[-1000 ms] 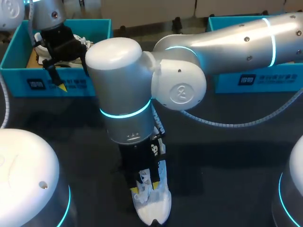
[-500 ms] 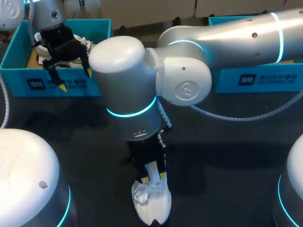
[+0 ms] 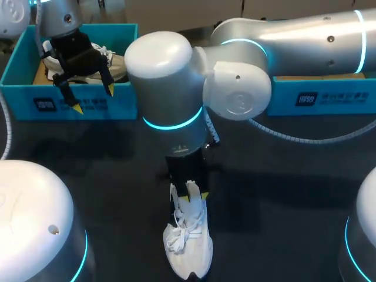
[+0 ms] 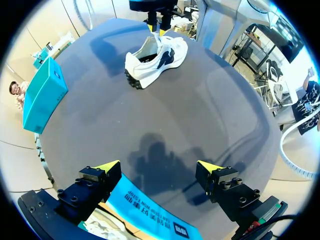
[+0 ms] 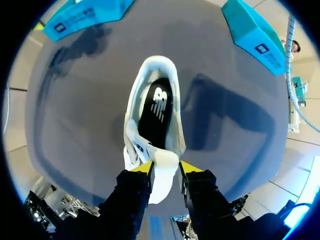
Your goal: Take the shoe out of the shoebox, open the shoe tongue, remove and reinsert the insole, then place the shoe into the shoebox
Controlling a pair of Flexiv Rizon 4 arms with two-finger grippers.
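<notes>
Change from the earlier frames: the right arm has moved along the shoe toward its opening. Its jaws now sit at the tongue instead of over the laces. The shoe has kept its spot and the left arm has not moved.

Head view: the shoe lies on the worktop, well apart from the left shoebox and the right shoebox. The right jaws grip the tongue, which is pulled up clear of the laces. Judged: this holds the opening clear for the insole step. The left jaws hang spread over the left shoebox's front wall, holding nothing, and are probably parked out of the way.

Left wrist view: the left jaws are wide apart with the left shoebox under them. The shoe is far across the worktop, with the right jaws at it.

Right wrist view: the white tongue is pinched from both sides by the right jaws. Ahead of them the shoe gapes open and the black insole lies seated inside. The step in hand looks like opening the tongue.
</notes>
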